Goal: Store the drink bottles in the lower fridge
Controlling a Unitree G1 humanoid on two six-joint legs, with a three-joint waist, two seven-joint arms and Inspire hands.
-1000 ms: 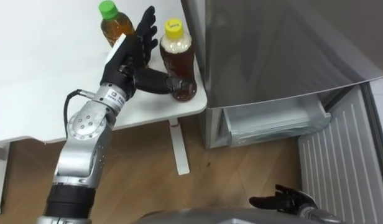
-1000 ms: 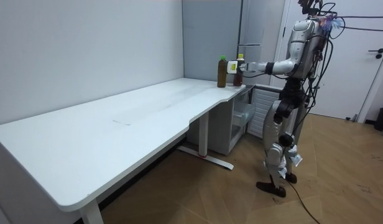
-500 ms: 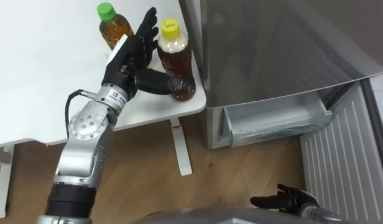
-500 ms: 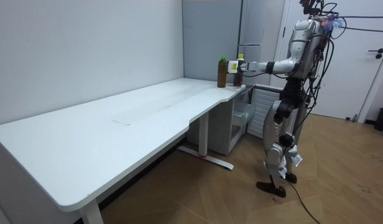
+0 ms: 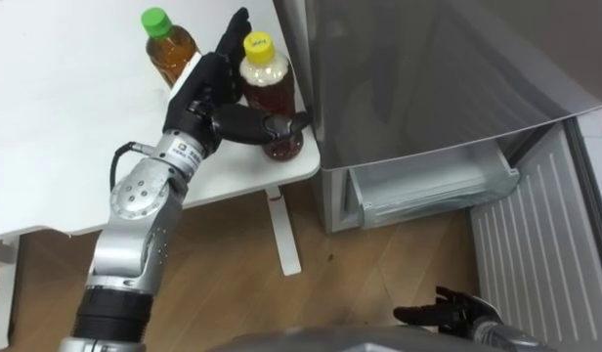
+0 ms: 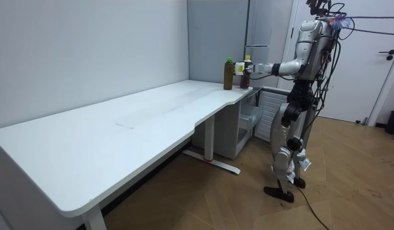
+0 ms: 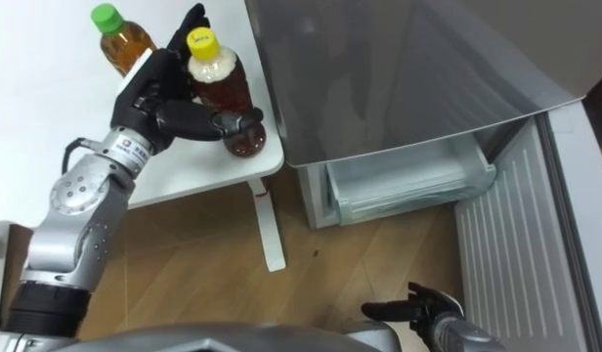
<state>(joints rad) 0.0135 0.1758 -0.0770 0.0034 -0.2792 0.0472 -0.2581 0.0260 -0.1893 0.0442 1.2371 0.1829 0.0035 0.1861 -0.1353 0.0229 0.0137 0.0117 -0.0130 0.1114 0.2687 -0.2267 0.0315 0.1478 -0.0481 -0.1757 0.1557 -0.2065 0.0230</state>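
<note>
At the far left of the eye views a green-capped bottle point(image 5: 167, 46) stands upright on the white table point(image 5: 66, 127). Just beside it, the left hand point(image 5: 205, 90) is open around the yellow-capped bottle point(image 5: 269, 90): the thumb reaches across its lower front and the fingers point(image 5: 231, 34) rise straight behind it, partly hidden by the bottle. That bottle stands upright at the table's corner, next to the fridge point(image 5: 428, 78). Below the grey fridge body a pale drawer point(image 5: 428, 191) shows in the open lower compartment, with the ribbed inside of the door point(image 5: 536, 244) swung out to the right and cut off by the edge. The right hand point(image 5: 448, 315) hangs low at the bottom right, its fingers loose and spread, holding nothing. The room view adds that the robot stands upright on the wooden floor point(image 6: 350, 191) at the table's end, its left arm stretched level to the two bottles.
</note>
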